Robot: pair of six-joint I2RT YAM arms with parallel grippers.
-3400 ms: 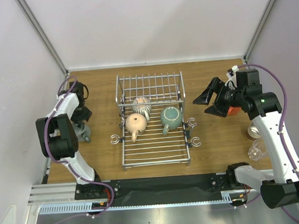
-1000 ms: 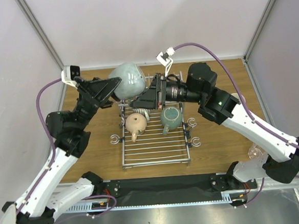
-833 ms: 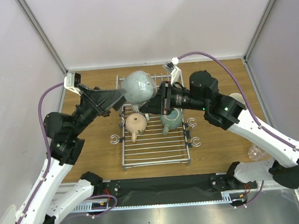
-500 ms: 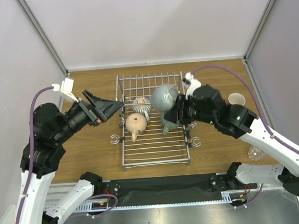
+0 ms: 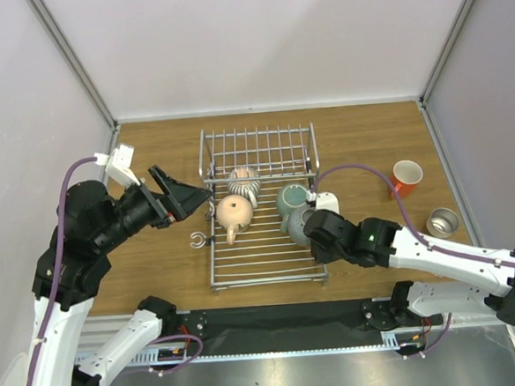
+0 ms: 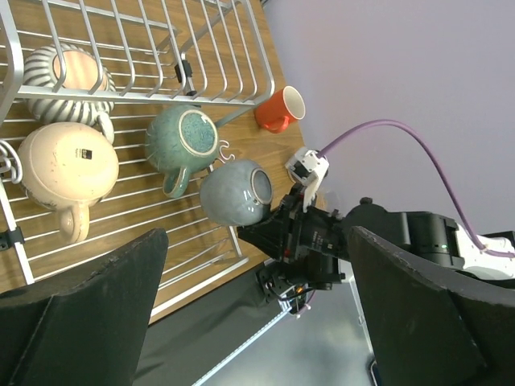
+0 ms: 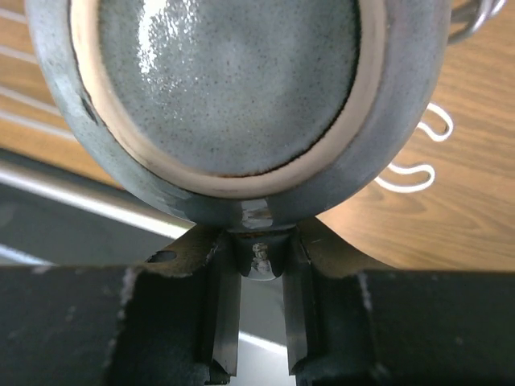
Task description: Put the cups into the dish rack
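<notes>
The dish rack (image 5: 267, 265) holds three cups (image 5: 234, 212) — right fingers (image 7: 221, 305) clamp the grey-green cup (image 5: 300, 220) over it, left fingers (image 6: 80, 322) apart; red-orange cup (image 5: 406, 177), metal cup (image 5: 442, 223) wait.

Both arms wore smooth white shells between rounded black joint housings. Left of the dish rack (image 5: 256, 149), a purple cable (image 5: 70, 173) looped over the left arm (image 5: 46, 336) to a white connector block (image 5: 118, 163). Right of the rack, the right arm (image 5: 439, 255) carried its own purple lead (image 5: 353, 167) and a small green light (image 5: 361, 236). The left gripper (image 5: 187, 191) had broad matte-black wedge fingers (image 6: 80, 322). The right gripper (image 7: 256, 322) was black too.
</notes>
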